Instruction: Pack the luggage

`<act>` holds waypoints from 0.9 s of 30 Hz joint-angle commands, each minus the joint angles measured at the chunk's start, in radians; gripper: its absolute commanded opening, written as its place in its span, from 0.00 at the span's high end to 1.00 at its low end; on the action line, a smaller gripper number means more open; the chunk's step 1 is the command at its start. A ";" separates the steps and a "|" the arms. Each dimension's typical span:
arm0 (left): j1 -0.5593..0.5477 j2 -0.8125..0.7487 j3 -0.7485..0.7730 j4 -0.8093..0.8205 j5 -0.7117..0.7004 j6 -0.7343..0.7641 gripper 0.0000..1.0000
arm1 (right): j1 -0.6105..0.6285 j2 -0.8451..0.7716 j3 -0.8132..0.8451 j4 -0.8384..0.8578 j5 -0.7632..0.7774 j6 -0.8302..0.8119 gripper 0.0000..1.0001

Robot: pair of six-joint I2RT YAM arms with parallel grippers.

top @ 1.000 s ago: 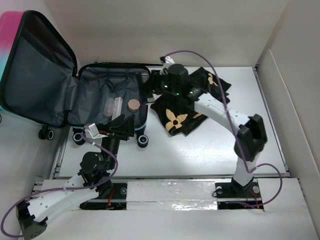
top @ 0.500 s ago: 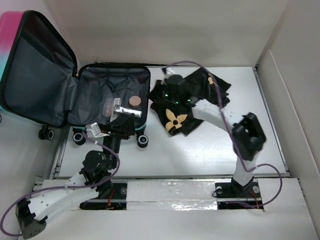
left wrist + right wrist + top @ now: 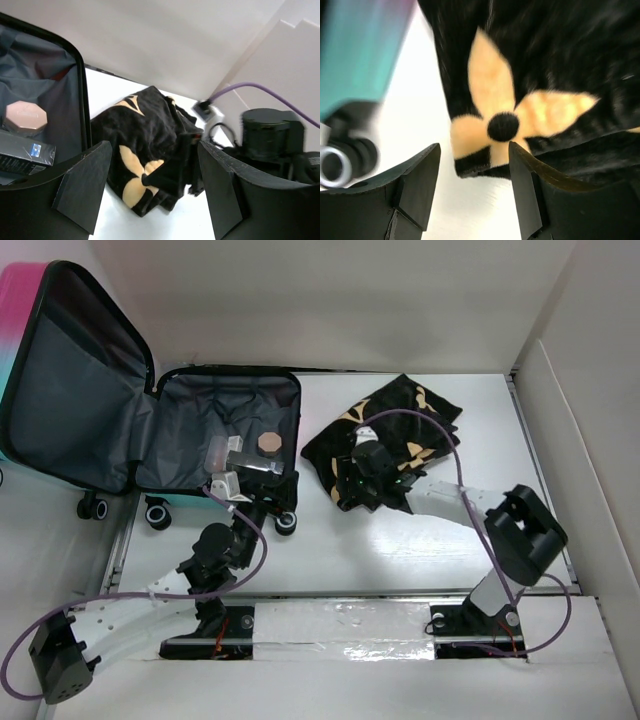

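Luggage (image 3: 190, 420) lies open just ahead of my left gripper (image 3: 152, 175), long axis running near-far, wheels (image 3: 286, 523) toward my bases, lid standing up at its left. On its grey lining: 1 round pink jar (image 3: 267, 443), 1 dark box (image 3: 258, 467). Both grippers are wide and empty; right gripper (image 3: 472, 165) is over the black flowered cloth (image 3: 545, 60).

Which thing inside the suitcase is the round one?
The pinkish jar near the luggage's right wall; its top is roundish. The dark box next to it is long with straight edges.
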 commanded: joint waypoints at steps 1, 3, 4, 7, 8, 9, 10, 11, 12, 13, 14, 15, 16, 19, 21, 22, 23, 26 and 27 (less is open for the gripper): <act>-0.006 0.002 0.048 0.045 0.031 0.013 0.33 | 0.045 0.080 0.089 -0.045 0.005 -0.072 0.37; -0.006 0.005 0.045 0.049 0.022 0.019 0.33 | 0.061 0.120 0.129 -0.070 0.031 -0.079 0.36; -0.006 0.004 0.047 0.043 0.019 0.021 0.33 | 0.062 0.138 0.161 -0.088 0.051 -0.082 0.36; -0.006 0.002 0.047 0.039 0.027 0.021 0.34 | 0.071 0.219 0.224 -0.153 0.131 -0.079 0.36; -0.006 0.004 0.045 0.043 0.027 0.022 0.34 | 0.062 0.239 0.236 -0.177 0.180 -0.073 0.38; -0.006 0.010 0.045 0.048 0.024 0.024 0.34 | 0.062 0.270 0.245 -0.199 0.203 -0.052 0.40; -0.006 0.022 0.050 0.043 0.020 0.027 0.34 | 0.049 0.276 0.242 -0.207 0.217 -0.043 0.41; -0.006 0.025 0.056 0.036 0.020 0.025 0.34 | 0.023 0.279 0.217 -0.204 0.206 -0.033 0.46; -0.006 0.025 0.060 0.026 0.034 0.025 0.34 | 0.007 0.267 0.195 -0.196 0.190 -0.015 0.51; -0.006 0.030 0.062 0.029 0.045 0.025 0.34 | -0.010 0.255 0.169 -0.170 0.173 -0.007 0.56; -0.006 0.030 0.062 0.034 0.051 0.031 0.33 | -0.042 0.238 0.110 -0.159 0.147 -0.001 0.66; -0.006 0.034 0.062 0.040 0.054 0.033 0.34 | -0.058 0.218 0.080 -0.150 0.133 0.008 0.72; -0.006 0.049 0.063 0.040 0.050 0.033 0.33 | -0.072 0.174 0.051 -0.136 0.124 0.011 0.78; -0.006 0.077 0.080 0.029 0.063 0.031 0.33 | -0.132 0.068 -0.058 -0.119 0.076 0.014 0.90; -0.006 0.098 0.090 0.025 0.082 0.031 0.32 | -0.168 0.001 -0.148 -0.112 0.054 0.026 0.94; -0.006 0.134 0.105 0.020 0.085 0.031 0.30 | -0.179 -0.036 -0.179 -0.102 0.045 0.031 0.94; -0.006 0.155 0.119 0.011 0.091 0.031 0.26 | -0.191 -0.106 -0.208 -0.098 0.027 0.037 0.94; 0.019 0.270 0.203 -0.066 0.180 0.022 0.20 | -0.239 -0.219 -0.302 -0.104 -0.007 0.040 0.94; 0.019 0.307 0.224 -0.081 0.226 0.022 0.19 | -0.251 -0.247 -0.325 -0.105 -0.021 0.042 0.94</act>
